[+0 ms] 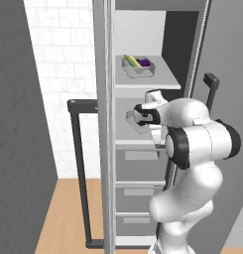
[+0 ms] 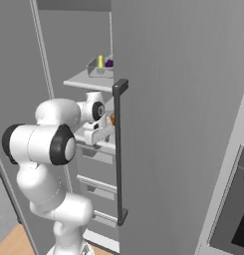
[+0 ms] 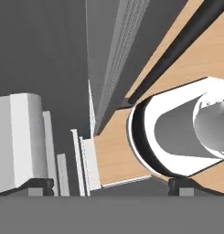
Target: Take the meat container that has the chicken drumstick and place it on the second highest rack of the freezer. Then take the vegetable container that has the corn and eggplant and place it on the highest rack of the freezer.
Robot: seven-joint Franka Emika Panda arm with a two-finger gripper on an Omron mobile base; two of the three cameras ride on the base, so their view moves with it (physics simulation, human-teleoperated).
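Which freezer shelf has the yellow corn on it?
The topmost pale grey shelf board, holding the clear tray with yellow corn and purple eggplant. The board below doesn't.

Left base view: from behind the arm, left side, facing the open freezer (image 1: 143, 149) interior, close. Right base view: from its right, facing the same shelves past the door edge. Hand view: pointing steeply down along the freezer front toward the floor (image 3: 118, 146).
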